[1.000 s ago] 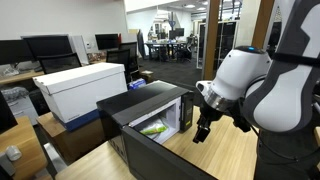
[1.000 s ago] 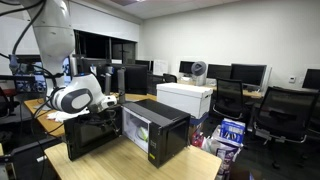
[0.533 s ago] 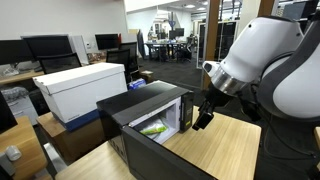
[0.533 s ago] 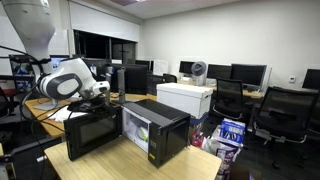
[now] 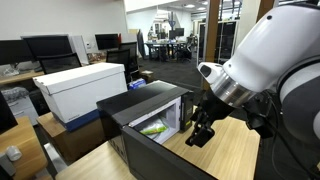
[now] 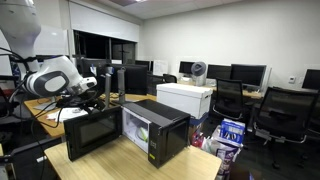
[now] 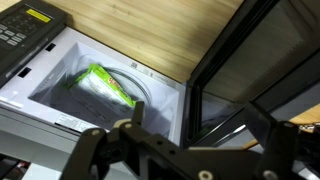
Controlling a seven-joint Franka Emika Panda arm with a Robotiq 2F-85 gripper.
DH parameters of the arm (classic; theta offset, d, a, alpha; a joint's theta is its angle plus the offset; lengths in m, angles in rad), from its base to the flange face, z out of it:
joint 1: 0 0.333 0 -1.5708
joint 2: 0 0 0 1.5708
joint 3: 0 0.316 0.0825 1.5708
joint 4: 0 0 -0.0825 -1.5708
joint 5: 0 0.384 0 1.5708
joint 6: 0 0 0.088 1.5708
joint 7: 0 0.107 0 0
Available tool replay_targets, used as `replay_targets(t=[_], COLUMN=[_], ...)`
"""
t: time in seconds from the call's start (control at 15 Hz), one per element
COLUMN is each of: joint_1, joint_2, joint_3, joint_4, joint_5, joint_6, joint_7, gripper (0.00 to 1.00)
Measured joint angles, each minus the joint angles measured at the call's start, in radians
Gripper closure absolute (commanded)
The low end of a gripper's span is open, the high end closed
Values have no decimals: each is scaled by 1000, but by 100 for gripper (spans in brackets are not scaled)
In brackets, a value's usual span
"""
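A black microwave (image 5: 135, 112) stands on a wooden table (image 5: 225, 150) with its door (image 6: 93, 132) swung open, seen in both exterior views (image 6: 160, 128). A green packet (image 5: 155, 127) lies inside on the white floor of the cavity, and it also shows in the wrist view (image 7: 105, 87). My gripper (image 5: 200, 133) hangs just in front of the open cavity, beside the door (image 7: 250, 70). Its fingers are spread wide and hold nothing (image 7: 185, 140). In an exterior view the gripper (image 6: 98, 96) sits above the door's top edge.
A large white box (image 5: 82, 85) stands behind the microwave, also seen from the other side (image 6: 186, 97). Monitors (image 6: 245, 73) and office chairs (image 6: 285, 110) fill the room. The microwave's control panel (image 7: 30, 25) is at the upper left of the wrist view.
The arm has swung back from the microwave's opening and risen a little. The door stays open and the green packet has not moved.
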Motion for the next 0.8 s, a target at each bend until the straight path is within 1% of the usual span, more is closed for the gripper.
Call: replay_targets(t=[0.07, 0.2, 0.33, 0.4, 0.53, 0.6, 0.67, 0.8], joint_1=[18, 90, 218, 267, 349, 385, 424, 508], joint_2=[0, 1, -1, 1, 11, 15, 18, 29], joint_3=[-3, -20, -75, -87, -88, -92, -95, -97], joint_4=[2, 11, 5, 5, 6, 5, 5, 6], joint_5=[9, 49, 126, 153, 194, 213, 234, 273], joint_6=[0, -2, -2, -3, -4, -4, -4, -4], joint_7=[-5, -44, -121, -148, -183, -196, -209, -225], gripper=[0, 0, 0, 0, 0, 10, 27, 43])
